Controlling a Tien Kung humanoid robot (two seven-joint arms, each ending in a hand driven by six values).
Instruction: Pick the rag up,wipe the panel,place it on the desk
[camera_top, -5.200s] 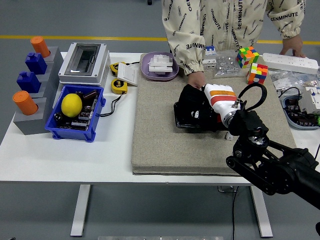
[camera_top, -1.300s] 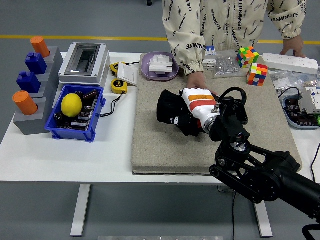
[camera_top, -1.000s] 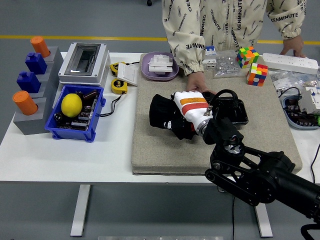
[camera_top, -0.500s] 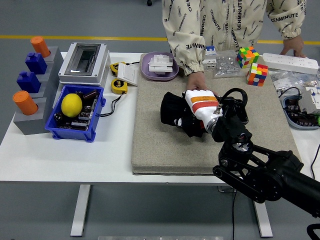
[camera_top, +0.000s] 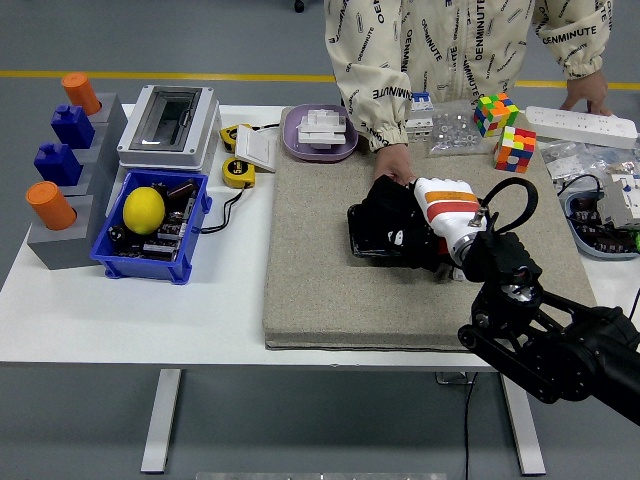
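Head view: the right robot hand (camera_top: 440, 215) grips the black rag (camera_top: 392, 222), pressed onto the dark panel (camera_top: 372, 240) on the grey mat (camera_top: 320, 270) of the bench (camera_top: 130, 300). Wiping well likely needs flat, even pressure. The person's jacket (camera_top: 420, 40) reads "GENMINUTE".

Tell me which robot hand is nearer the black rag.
Right. The right hand is on the black rag, gripping it over the panel; the left hand is not in view.
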